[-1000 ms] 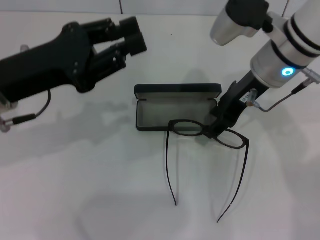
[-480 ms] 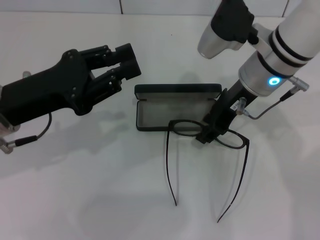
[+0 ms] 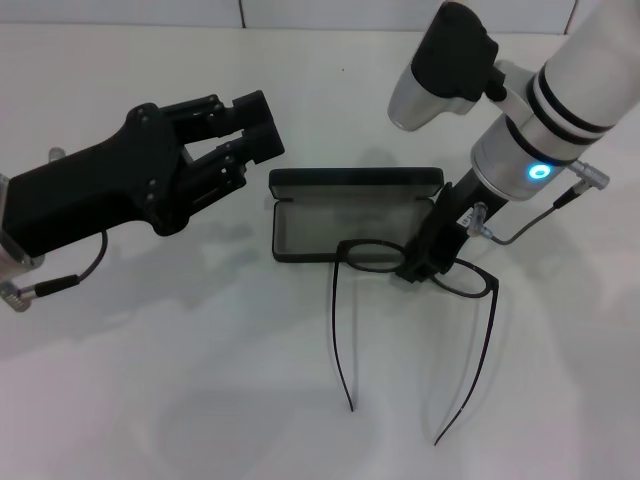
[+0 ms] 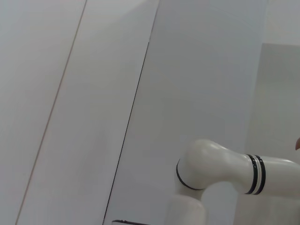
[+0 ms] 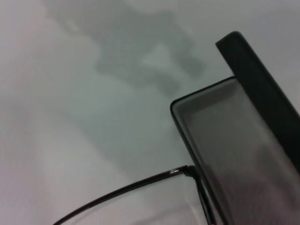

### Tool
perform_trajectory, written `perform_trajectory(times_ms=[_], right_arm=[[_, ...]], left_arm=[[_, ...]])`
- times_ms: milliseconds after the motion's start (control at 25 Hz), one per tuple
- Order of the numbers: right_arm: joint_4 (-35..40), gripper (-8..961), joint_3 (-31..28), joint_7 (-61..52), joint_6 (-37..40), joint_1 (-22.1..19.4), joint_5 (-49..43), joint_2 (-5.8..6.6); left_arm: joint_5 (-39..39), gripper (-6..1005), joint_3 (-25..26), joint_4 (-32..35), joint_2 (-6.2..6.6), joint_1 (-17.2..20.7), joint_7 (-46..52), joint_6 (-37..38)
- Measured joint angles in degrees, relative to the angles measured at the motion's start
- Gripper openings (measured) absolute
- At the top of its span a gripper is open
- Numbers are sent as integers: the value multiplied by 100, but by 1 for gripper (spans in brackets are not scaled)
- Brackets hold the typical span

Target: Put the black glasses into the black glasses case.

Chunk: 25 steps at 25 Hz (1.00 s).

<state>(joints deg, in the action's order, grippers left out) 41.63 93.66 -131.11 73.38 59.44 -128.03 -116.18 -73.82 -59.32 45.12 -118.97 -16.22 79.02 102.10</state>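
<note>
Black glasses (image 3: 415, 268), bridge between the closing fingers of the right gripper (image 3: 418, 266); open black glasses case (image 3: 352, 215) lies just beyond, parallel; left gripper (image 3: 255, 120) hovers spread.

The right gripper (image 3: 418, 268) points steeply down from its white forearm, a blue ring lit on the wrist, its dark fingers still closing at the tip. The left gripper (image 3: 258, 118) hangs raised and roughly level, reaching in from the left, its thick black fingers (image 3: 250, 105) slightly parted and holding nothing.
</note>
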Motion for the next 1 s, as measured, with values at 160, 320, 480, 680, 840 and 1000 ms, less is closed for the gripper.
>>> perform_trajectory(times_ms=[160, 320, 480, 680, 840, 1000], right_arm=[[16, 344, 82, 17, -55, -25, 0, 0], [78, 267, 86, 18, -106, -125, 7, 0], [592, 166, 86, 17, -90, -464, -2, 0], [1934, 111, 43, -18, 307, -1177, 14, 0], [3202, 111, -68, 203, 409, -2072, 497, 37], [3881, 111, -754, 1163, 575, -3017, 1611, 40]], left_arm=[[19, 320, 0, -6, -8, 6, 0, -8], [43, 318, -1, -12, -21, 16, 0, -6], [52, 316, -1, -12, -27, 22, 0, -3], [52, 313, -12, -13, -41, 23, 0, 39], [53, 311, -3, -3, -24, 21, -1, 411], [52, 308, -3, 28, 20, -79, -53, 915]])
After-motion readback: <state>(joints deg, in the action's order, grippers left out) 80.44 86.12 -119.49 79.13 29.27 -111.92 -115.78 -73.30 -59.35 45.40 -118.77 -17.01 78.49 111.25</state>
